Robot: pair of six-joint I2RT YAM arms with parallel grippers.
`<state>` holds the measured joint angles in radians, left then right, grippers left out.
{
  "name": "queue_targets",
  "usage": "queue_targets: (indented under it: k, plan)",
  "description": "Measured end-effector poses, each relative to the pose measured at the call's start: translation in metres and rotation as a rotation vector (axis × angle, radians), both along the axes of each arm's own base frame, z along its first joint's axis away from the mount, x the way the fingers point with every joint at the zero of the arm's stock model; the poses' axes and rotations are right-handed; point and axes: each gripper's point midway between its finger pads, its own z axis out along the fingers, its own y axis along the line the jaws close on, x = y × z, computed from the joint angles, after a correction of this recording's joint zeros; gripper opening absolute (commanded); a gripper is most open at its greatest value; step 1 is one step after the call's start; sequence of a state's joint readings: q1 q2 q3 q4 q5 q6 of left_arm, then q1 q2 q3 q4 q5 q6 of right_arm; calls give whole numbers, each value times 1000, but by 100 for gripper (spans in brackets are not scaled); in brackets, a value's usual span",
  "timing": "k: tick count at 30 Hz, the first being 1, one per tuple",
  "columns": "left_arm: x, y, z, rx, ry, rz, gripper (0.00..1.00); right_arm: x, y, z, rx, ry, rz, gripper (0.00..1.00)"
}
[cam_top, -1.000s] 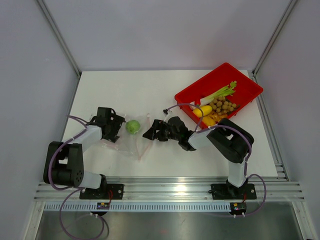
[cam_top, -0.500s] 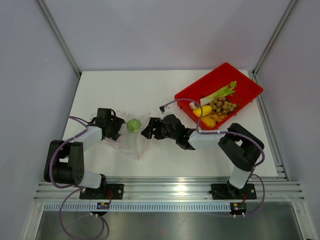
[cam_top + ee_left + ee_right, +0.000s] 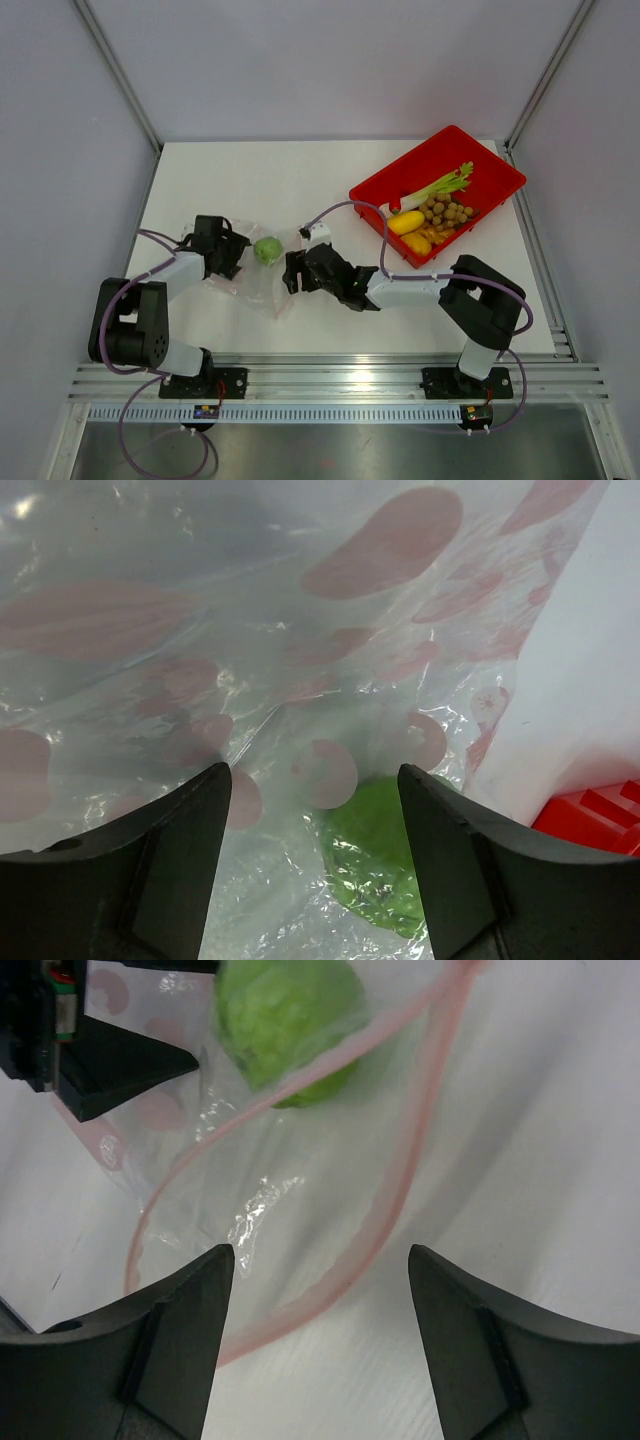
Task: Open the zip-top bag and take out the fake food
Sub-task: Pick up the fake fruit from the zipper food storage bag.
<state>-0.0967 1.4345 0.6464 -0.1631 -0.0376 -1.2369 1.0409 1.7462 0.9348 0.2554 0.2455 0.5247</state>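
Observation:
The clear zip-top bag (image 3: pixel 255 285) lies left of the table's centre with its pink zip strip (image 3: pixel 405 1180) looped open. A green round fruit (image 3: pixel 266 250) sits inside it, and shows through the plastic in the left wrist view (image 3: pixel 385 855) and the right wrist view (image 3: pixel 290 1010). My left gripper (image 3: pixel 225 252) is open at the bag's left end, with plastic between its jaws (image 3: pixel 312 775). My right gripper (image 3: pixel 293 272) is open and empty just over the bag's mouth (image 3: pixel 320 1252). The celery (image 3: pixel 440 185), tan balls (image 3: pixel 448 210), yellow piece (image 3: pixel 407 222) and orange piece (image 3: pixel 420 242) lie in the tray.
The red tray (image 3: pixel 390 185) stands at the back right, and its corner shows in the left wrist view (image 3: pixel 590 815). The right arm's cable arcs over the table between the tray and the bag. Metal frame posts stand at the table's far corners.
My right gripper has turned at the bag's open mouth. The left gripper and the green fruit have barely moved.

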Motion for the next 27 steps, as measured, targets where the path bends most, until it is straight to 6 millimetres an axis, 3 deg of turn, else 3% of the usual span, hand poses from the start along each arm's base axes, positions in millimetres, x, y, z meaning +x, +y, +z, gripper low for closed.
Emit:
queue_targets:
  k: [5, 9, 20, 27]
  plan:
    - [3, 0, 0, 13, 1, -19, 72, 2, 15, 22, -31, -104, 27, 78]
    - [6, 0, 1, 22, 6, -32, 74, 1, 20, 28, -65, -158, 42, 79]
    - [10, -4, 1, 34, 17, -81, 76, 6, 25, -4, -204, -209, 118, 79]
    - [16, -14, 1, 36, 32, -146, 77, 16, 37, -2, -259, -277, 171, 81]
